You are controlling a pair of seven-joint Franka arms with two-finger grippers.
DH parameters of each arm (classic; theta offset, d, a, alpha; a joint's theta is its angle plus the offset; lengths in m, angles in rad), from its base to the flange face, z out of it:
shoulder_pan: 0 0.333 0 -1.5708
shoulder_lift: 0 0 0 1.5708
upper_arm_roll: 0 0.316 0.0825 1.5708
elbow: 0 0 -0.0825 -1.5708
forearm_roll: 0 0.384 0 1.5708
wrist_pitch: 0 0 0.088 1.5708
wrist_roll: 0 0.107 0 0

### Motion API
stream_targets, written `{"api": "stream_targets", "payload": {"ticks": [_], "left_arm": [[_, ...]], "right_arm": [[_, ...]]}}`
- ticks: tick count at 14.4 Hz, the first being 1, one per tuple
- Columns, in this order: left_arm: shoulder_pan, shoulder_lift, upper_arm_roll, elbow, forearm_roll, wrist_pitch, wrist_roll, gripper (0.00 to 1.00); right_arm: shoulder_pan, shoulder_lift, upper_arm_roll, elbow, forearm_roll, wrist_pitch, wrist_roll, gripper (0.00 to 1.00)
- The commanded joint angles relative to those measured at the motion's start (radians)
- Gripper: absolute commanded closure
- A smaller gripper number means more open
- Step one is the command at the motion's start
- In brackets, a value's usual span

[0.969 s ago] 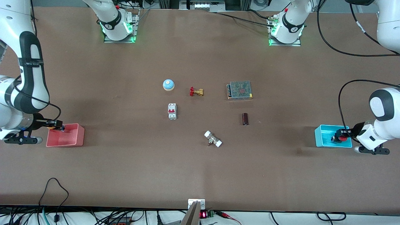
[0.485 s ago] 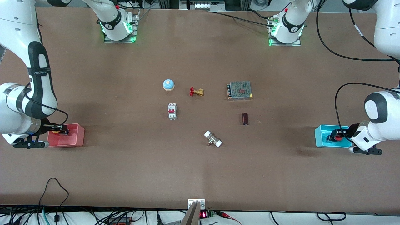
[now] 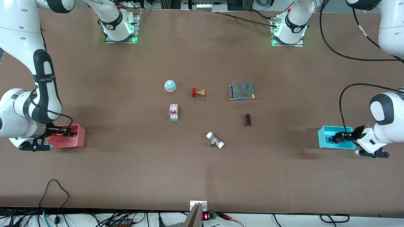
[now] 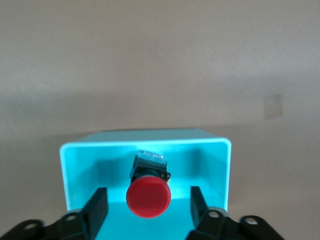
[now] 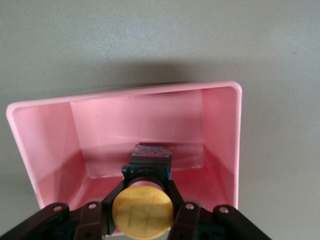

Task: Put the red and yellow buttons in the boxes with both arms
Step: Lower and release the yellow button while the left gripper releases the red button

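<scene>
Left gripper [image 4: 147, 210] inside cyan box [image 4: 220, 165], fingers apart, red button [image 4: 148, 197] lying loose between them in the box. Right gripper [image 5: 142, 212] inside pink box [image 5: 222, 135], fingers clamped on yellow button [image 5: 142, 212]. Boxes sit at opposite ends of the table [image 3: 202, 170].

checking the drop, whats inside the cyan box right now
The red button sits inside the cyan box, between the open fingers of the left hand. The floor under the button is covered.
</scene>
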Motion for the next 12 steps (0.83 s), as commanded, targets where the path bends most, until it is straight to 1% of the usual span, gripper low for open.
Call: {"api": "stream_targets", "payload": {"ticks": [1,3,5,6,7,8,10,12], "left_arm": [[-0.02,-0.053,-0.01,0.02,0.02,-0.019,-0.018,0.18],[-0.034,-0.096,-0.012,0.012,0.021,-0.025,-0.055,0.14],[-0.065,-0.136,-0.01,0.008,0.021,-0.072,-0.093,0.08],[-0.078,-0.154,-0.01,0.008,0.021,-0.092,-0.112,0.08],[-0.089,-0.175,-0.01,0.006,0.023,-0.106,-0.133,0.06],[-0.104,-0.189,-0.01,0.006,0.023,-0.123,-0.142,0.03],[-0.137,-0.223,-0.01,0.004,0.023,-0.14,-0.179,0.0],[-0.155,-0.266,-0.012,0.004,0.023,-0.175,-0.208,0.0]], "right_arm": [[-0.014,0.026,0.016,0.027,0.011,-0.004,-0.013,0.67],[-0.012,0.031,0.016,0.026,0.009,-0.003,-0.013,0.67],[-0.012,0.037,0.016,0.027,0.011,0.0,-0.013,0.66],[-0.012,0.037,0.016,0.027,0.011,0.005,-0.013,0.61],[-0.012,0.035,0.016,0.027,0.011,0.005,-0.007,0.33],[-0.011,0.029,0.016,0.03,0.011,0.003,-0.002,0.0],[-0.011,0.014,0.016,0.055,0.011,-0.009,-0.007,0.0],[-0.012,-0.026,0.014,0.078,0.013,-0.024,-0.007,0.0]]}}
